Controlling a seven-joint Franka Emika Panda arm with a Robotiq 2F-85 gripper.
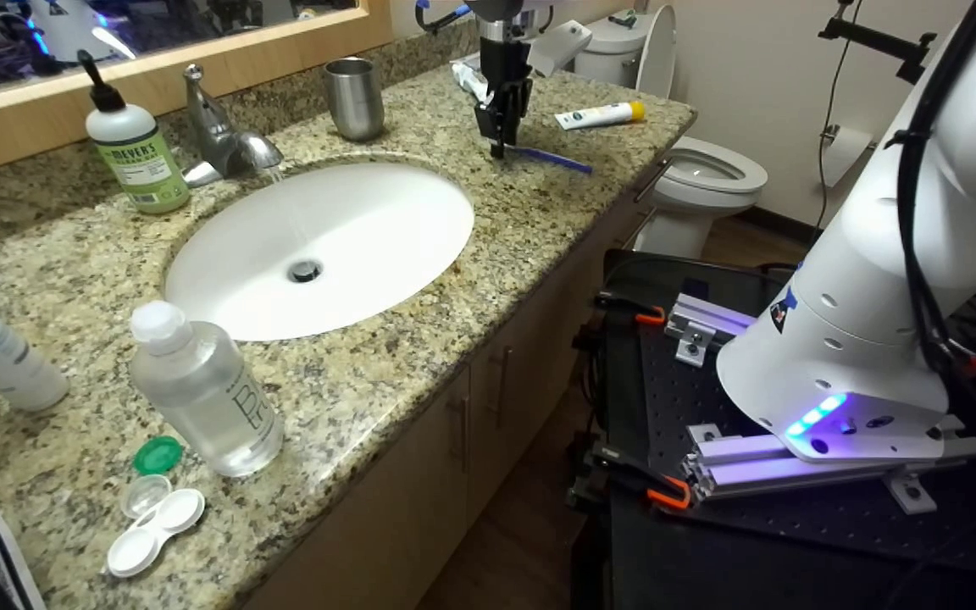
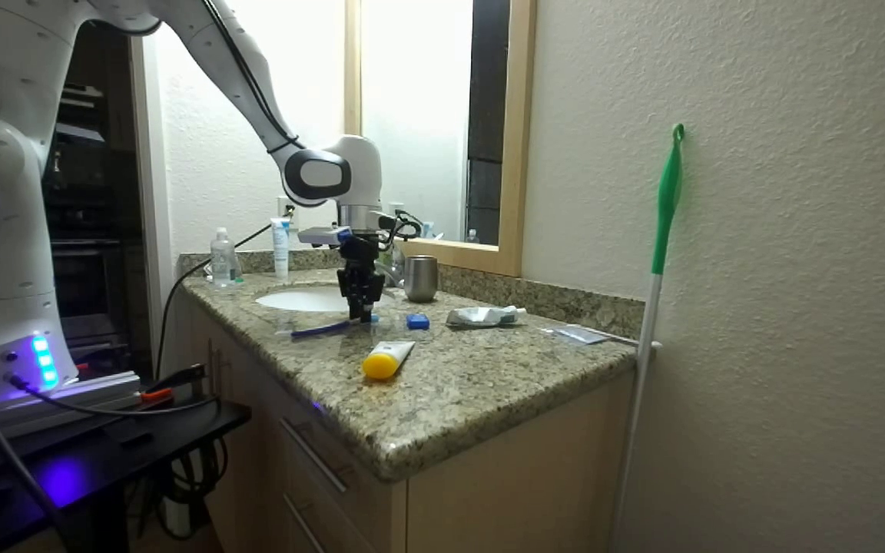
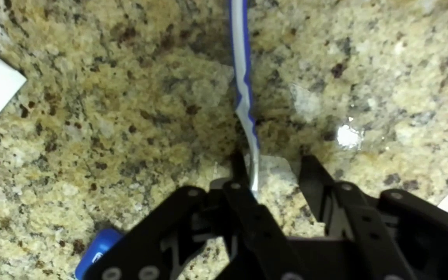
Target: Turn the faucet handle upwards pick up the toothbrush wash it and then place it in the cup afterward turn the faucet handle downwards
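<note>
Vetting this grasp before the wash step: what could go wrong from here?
1. In the wrist view the toothbrush lies nearer one finger of the open gripper, so closing may nudge it sideways.
2. The fingers straddle its thin neck; lifted there, the brush could droop or twist.
3. Water is running at the faucet; a neck hold might put the fingers into the stream.

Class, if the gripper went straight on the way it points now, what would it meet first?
Most likely the granite countertop, since the gripper points down; the toothbrush lies in the gap between its jaws. How little clearance there is, if any, is hard to judge.
</note>
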